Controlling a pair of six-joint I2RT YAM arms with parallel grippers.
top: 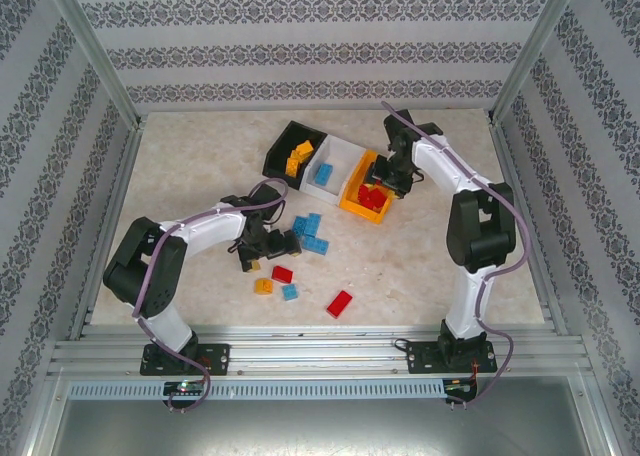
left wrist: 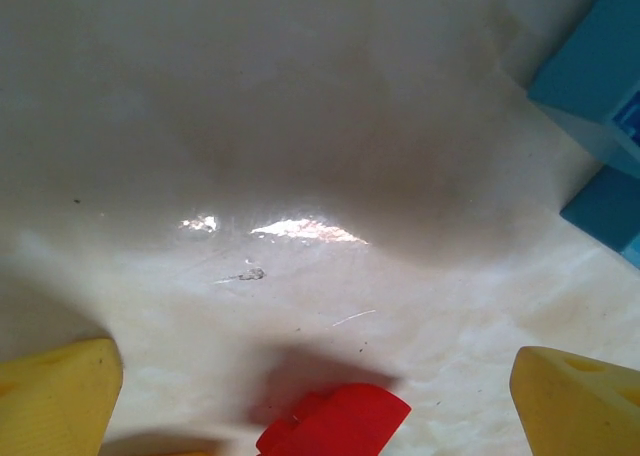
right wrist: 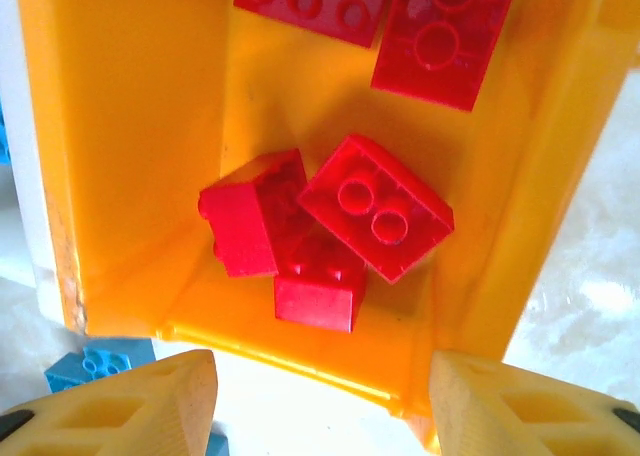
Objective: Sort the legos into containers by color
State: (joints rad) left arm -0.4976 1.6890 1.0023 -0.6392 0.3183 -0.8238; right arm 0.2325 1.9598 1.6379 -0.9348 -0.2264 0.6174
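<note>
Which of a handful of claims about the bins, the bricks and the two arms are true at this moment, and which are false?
1. The orange bin holds red bricks. True.
2. The white bin stands empty. False: a blue brick lies in it.
3. The right gripper hangs above the orange bin, jaws open. True.
4. The left gripper is shut on a blue piece. False: its jaws are open and hold nothing; a red brick lies on the table below.
5. Every piece is already in a bin. False: loose bricks in red, blue and yellow lie on the table.
</note>
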